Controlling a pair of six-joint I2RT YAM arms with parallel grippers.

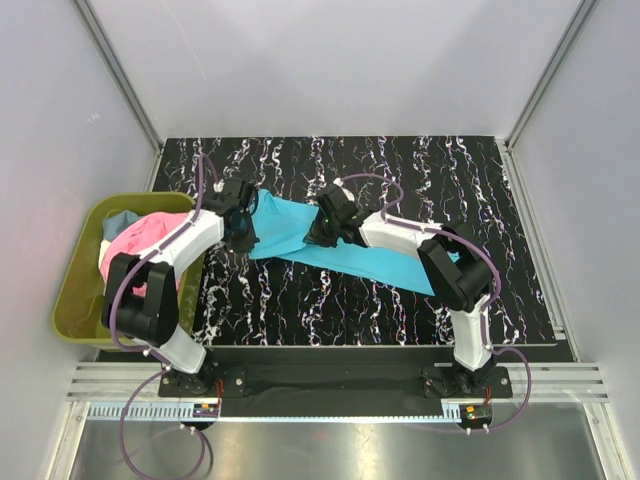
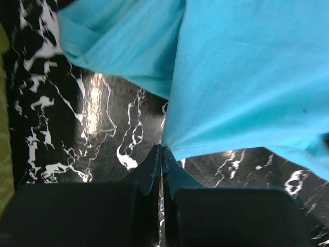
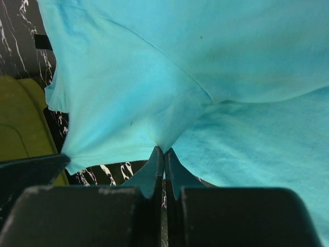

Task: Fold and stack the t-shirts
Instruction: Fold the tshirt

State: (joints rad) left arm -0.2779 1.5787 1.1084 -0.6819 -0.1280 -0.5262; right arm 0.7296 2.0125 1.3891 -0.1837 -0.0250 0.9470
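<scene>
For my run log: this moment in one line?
left end effector: shut on turquoise shirt | right end effector: same shirt | other shirts: green bin

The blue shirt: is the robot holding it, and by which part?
Both sets of jaws are shut on the turquoise t-shirt: the left arm's pinch its edge, the right arm's pinch a gathered bit of cloth.

I work in a robotics lab test cell: plain white panel walls (image 1: 330, 70) close me in on three sides, framed by bare aluminium struts (image 1: 118, 75). My black, white-veined marble-look tabletop (image 1: 400, 165) butts against slotted aluminium rails (image 1: 110, 380) and the black plate (image 1: 330, 378) where I am bolted down, with loose purple cables (image 1: 123, 432) looping below.
</scene>
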